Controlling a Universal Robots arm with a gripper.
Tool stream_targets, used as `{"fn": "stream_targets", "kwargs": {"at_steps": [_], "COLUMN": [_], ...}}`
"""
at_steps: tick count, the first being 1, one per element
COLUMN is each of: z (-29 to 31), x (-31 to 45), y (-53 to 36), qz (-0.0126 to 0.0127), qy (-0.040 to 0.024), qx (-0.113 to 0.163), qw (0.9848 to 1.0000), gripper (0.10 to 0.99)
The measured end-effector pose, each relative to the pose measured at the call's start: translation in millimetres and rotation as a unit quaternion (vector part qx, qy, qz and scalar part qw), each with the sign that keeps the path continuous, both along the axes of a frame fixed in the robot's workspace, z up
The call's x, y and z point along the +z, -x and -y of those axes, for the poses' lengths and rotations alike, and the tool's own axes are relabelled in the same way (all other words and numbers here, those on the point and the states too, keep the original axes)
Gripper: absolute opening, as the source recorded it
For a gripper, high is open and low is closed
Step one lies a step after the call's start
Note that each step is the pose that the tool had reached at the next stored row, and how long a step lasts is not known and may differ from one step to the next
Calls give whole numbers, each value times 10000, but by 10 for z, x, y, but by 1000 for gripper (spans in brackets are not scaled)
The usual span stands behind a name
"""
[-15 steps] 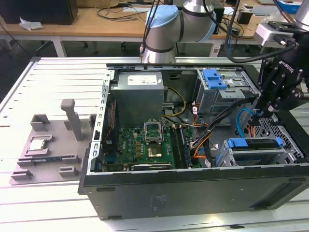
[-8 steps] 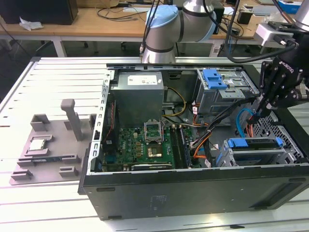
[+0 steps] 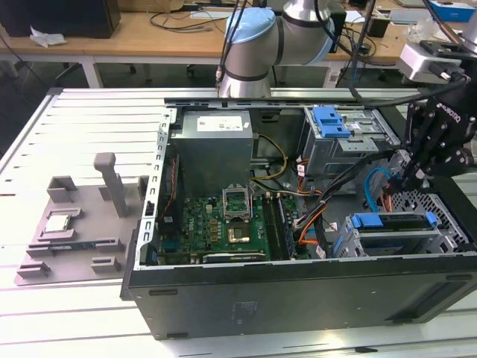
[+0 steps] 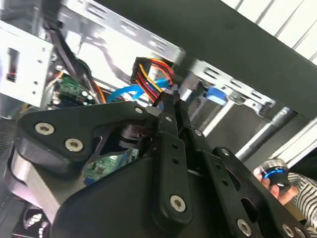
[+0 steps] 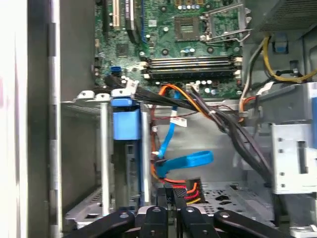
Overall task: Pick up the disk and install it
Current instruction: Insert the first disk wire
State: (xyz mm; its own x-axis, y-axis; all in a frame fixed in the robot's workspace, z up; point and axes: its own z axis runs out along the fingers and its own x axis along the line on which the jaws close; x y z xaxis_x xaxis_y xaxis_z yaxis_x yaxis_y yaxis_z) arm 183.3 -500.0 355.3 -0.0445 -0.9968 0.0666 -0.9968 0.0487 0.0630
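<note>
- The disk (image 3: pixel 395 222) sits in a metal cage (image 3: pixel 447 224) inside the open computer case (image 3: pixel 298 298), just below the pincer (image 3: pixel 403 181) in the exterior view.
- In the first wrist view the disk (image 5: pixel 130 163) stands on its edge in the cage, close beside the pincer (image 5: pixel 171 196). Its blue end points away from the pincer.
- In the second wrist view the pincer (image 4: pixel 171 106) has its two thin fingers pressed together. I see nothing big between them, and I cannot tell if they nip something small.
- The pincer does not hold the disk.
- The tips are right next to a black plug with red, yellow and orange wires (image 4: pixel 148 72). I cannot tell if they touch it.
- A blue flat cable (image 5: pixel 190 159) lies just past the tips, between the pincer and the green board (image 5: pixel 188 29).
- The case rests on the pale surface (image 3: pixel 74 313), right at the pincer.
- I think the picking-up part is done and the putting-in part is near its end, since the disk already looks to be in its slot.
- I think any move here needs small, slow steps. The wires are very close to the tips and could snag, and the cage walls leave little room.
</note>
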Motion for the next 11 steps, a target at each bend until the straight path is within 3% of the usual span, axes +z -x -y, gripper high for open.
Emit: {"fn": "stream_targets", "kwargs": {"at_steps": [1,2,5,11], "z": [180,235,273,259], "x": [-20,-36,-63,-117], "y": [10,19,44,51], "qz": [0,0,0,0], "qy": [-1,0,-1,1], "qx": [0,0,0,4], "qw": [10000,10000,10000,10000], "gripper": [165,165,165,165]}}
